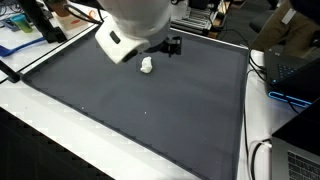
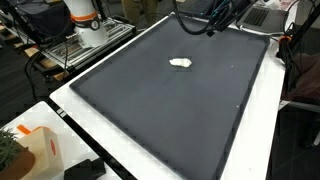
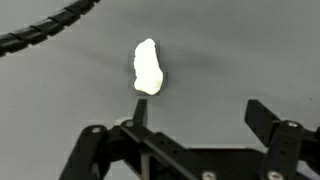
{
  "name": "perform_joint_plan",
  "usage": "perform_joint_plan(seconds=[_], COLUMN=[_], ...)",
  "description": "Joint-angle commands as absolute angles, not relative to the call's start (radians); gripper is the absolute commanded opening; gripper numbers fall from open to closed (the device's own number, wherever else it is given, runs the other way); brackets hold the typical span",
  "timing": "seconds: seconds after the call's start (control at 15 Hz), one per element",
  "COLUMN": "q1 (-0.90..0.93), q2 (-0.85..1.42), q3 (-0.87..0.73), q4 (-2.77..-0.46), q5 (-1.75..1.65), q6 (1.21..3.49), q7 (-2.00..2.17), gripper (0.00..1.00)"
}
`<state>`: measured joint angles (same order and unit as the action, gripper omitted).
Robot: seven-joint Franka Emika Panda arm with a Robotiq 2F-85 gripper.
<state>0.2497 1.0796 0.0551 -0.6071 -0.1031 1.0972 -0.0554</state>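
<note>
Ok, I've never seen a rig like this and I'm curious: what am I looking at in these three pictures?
It is a single robot arm with a two-fingered end effector. Two pictures come from cameras standing outside the robot, looking down on a dark mat from different places. The third comes from a camera on the wrist, looking past the fingers. One small white lump lies on the mat, seen in all three pictures. The end effector is open, holds nothing, and hovers near the lump.
</note>
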Motion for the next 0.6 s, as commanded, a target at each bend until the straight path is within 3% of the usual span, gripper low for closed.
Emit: perform_joint_plan(seconds=[0.0, 0.53], q1=[0.278, 0.289], q2=[1.022, 0.925], q3=[0.068, 0.094], q4=[-0.714, -1.026], q5=[-0.156, -0.195], q6=[1.144, 1.306], q7=[-0.232, -0.548], gripper=[1.00, 1.00])
